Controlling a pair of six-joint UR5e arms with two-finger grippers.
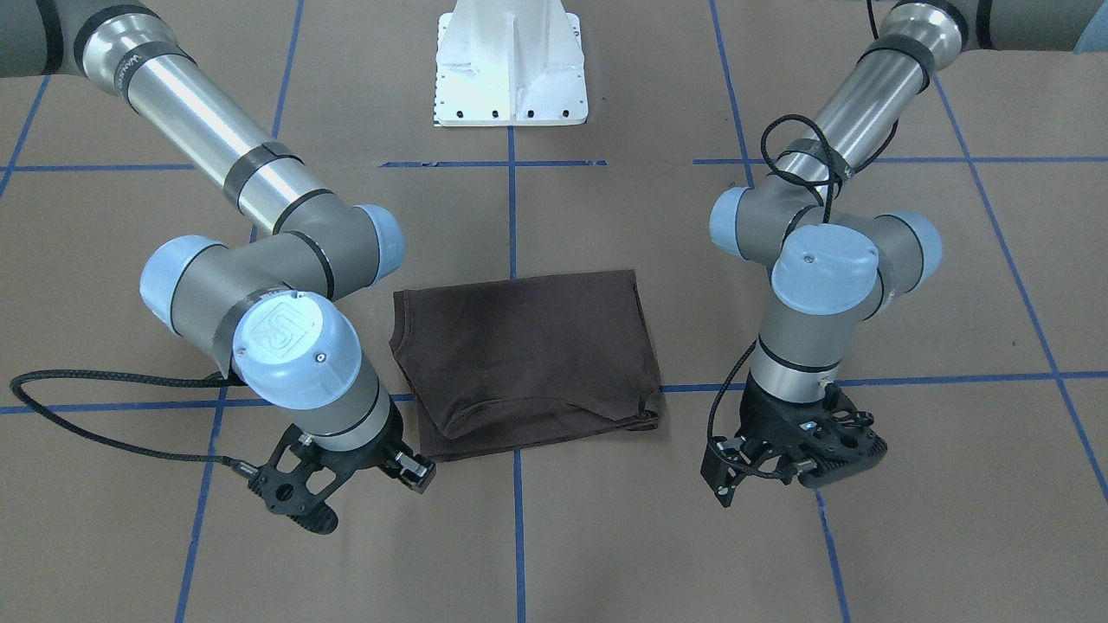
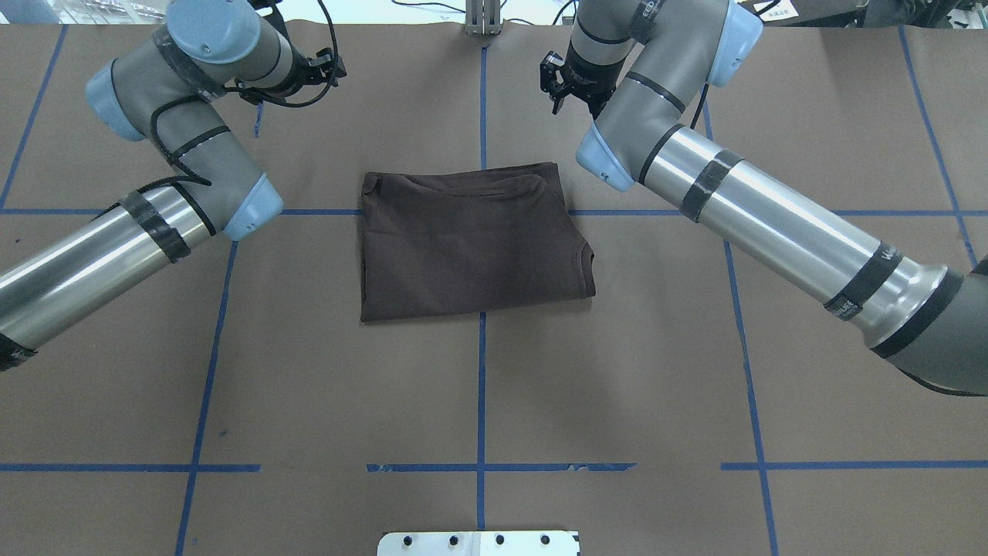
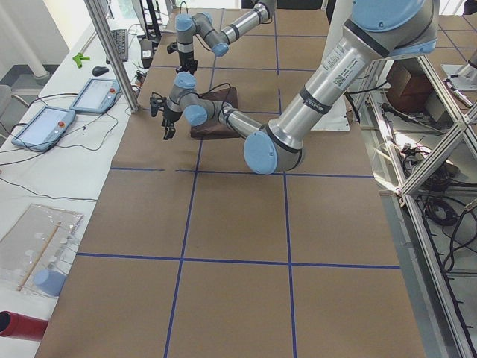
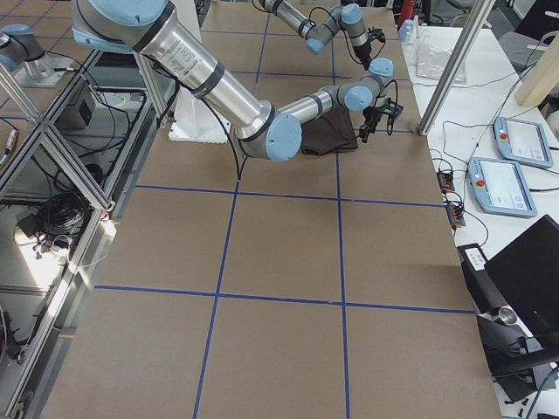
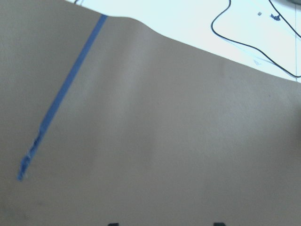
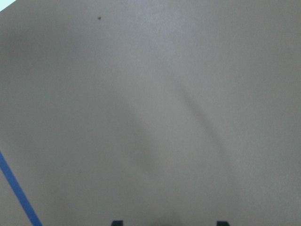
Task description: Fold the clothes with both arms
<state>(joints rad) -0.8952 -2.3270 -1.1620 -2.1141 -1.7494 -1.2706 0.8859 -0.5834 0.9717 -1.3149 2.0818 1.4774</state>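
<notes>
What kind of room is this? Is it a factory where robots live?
Probably a robot testing lab, not a home. The table is papered and marked with blue tape squares, control tablets sit beside it, and metal framing stands around it.

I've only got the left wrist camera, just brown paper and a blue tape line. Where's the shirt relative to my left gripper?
Observer: The dark brown T-shirt, folded into a rectangle, lies flat on the table. The black two-finger left gripper hangs off one side of it, apart from the cloth.
Operator: Is the right gripper holding it?
Observer: No. The black right gripper is open and empty, just off the opposite side.
Operator: Where's the collar?
Observer: The ribbed collar is on the edge towards the right gripper's side.
</notes>
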